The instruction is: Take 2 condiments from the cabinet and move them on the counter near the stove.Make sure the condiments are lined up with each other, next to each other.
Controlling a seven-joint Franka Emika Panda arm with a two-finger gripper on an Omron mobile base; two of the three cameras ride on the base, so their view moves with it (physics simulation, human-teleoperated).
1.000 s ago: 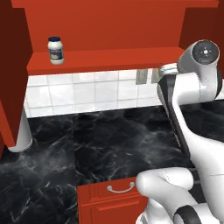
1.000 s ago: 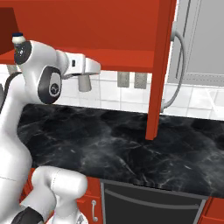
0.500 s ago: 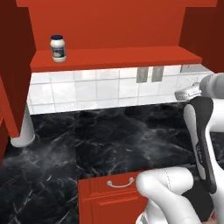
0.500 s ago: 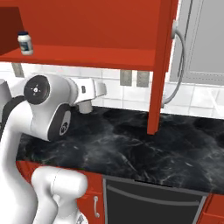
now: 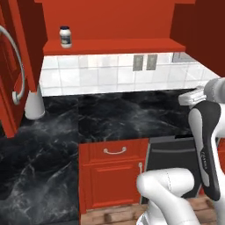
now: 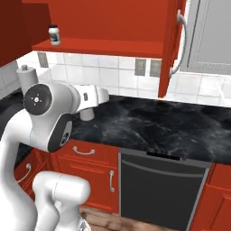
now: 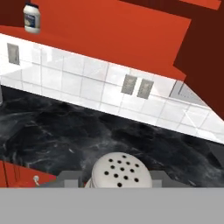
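Note:
My gripper (image 6: 87,109) is shut on the small grey-white shaker (image 6: 86,114) and holds it in the air in front of the black marble counter (image 6: 149,124). In the hand view the shaker's perforated cap (image 7: 119,171) sits between the fingers, in front of the counter (image 7: 65,135). The white jar with the dark blue lid (image 5: 66,36) stands alone at the left end of the red cabinet shelf (image 5: 118,45); it also appears as the jar (image 6: 54,34) and the jar (image 7: 32,18). The stove is out of view.
The cabinet door (image 6: 173,45) hangs open with its silver handle over the counter. A white paper towel roll (image 5: 34,103) stands at the counter's back left. Wall outlets (image 7: 135,86) sit on the white tiles. Red drawers (image 5: 115,151) and a dark dishwasher front (image 6: 158,180) lie below.
The whole picture has shifted, so the base has moved. My arm has come down from shelf height in front of the counter, still holding the shaker.

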